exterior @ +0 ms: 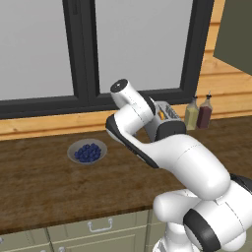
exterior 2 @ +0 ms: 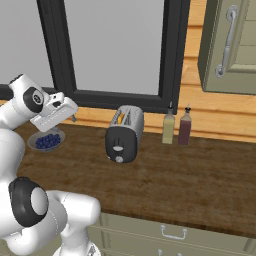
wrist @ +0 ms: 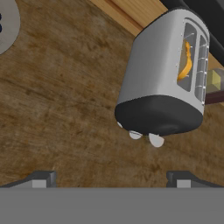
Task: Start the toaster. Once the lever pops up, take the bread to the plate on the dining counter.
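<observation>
The toaster (exterior: 166, 112), one only, shows in the left base view as a silver top with two slots behind the arm's white elbow, standing on the wooden worktop (exterior: 44, 182) near the back wall; an orange-tan bit of the bread (exterior: 161, 116) shows at one slot. Just beside the toaster to its right stand two condiment bottles, one pale yellow-green (exterior: 191, 114) and one dark red-brown (exterior: 204, 112), close together. One grey bowl of blueberries (exterior: 87, 151) sits well apart to the left. In the right base view the toaster (exterior 2: 124, 133) faces the camera with its dark end panel and one small pale knob low on it; a yellow strip of bread (exterior 2: 122, 118) stands in a slot. The two bottles (exterior 2: 168, 127) (exterior 2: 184, 127) stand to its right by the wall, the bowl (exterior 2: 46, 141) to its left, partly behind the arm. The pincer (exterior 2: 74, 118) hangs above the worktop between bowl and toaster, touching nothing. In the hand view the pincer (wrist: 109, 179) stands wide open and empty, its two dark fingertips (wrist: 41, 179) far apart, with the toaster (wrist: 164, 85) beyond them, one slice of bread (wrist: 187, 61) in the nearer of its two slots.
</observation>
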